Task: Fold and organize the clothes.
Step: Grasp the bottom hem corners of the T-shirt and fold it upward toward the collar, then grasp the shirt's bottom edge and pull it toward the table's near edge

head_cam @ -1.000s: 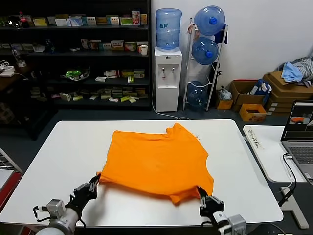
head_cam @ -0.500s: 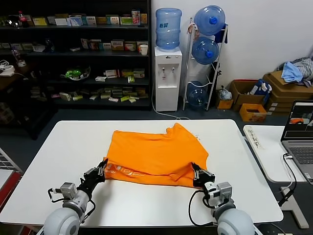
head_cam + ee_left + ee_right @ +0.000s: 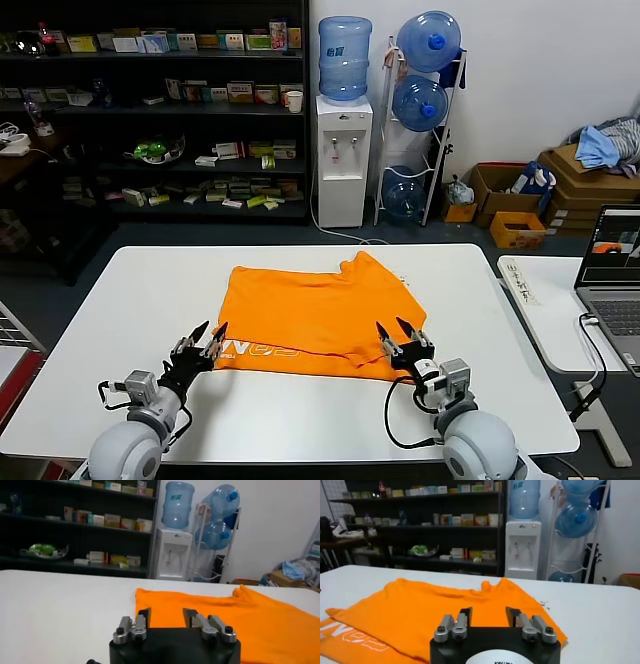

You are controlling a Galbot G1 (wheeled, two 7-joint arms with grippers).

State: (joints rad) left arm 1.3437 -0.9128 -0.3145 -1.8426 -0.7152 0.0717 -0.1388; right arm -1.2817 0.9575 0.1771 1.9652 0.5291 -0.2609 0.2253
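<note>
The orange T-shirt (image 3: 315,310) lies on the white table (image 3: 130,300), its near part folded back over itself so that white lettering (image 3: 258,351) shows along the front strip. My left gripper (image 3: 208,337) is open and empty at the shirt's near left corner. My right gripper (image 3: 398,333) is open and empty at the near right corner. In the left wrist view the shirt (image 3: 225,615) lies just past the open fingers (image 3: 143,617). In the right wrist view the shirt (image 3: 420,610) spreads beyond the open fingers (image 3: 465,616), lettering at one edge.
A laptop (image 3: 612,280) and cables stand on a side table at the right. Behind the table are a water dispenser (image 3: 343,150), spare bottles, dark shelves (image 3: 150,110) and cardboard boxes with a blue-grey cloth pile (image 3: 605,145).
Both grippers carried the shirt's near hem away from me, folding it over the shirt. Now both have opened and let go, and the folded edge lies flat.
</note>
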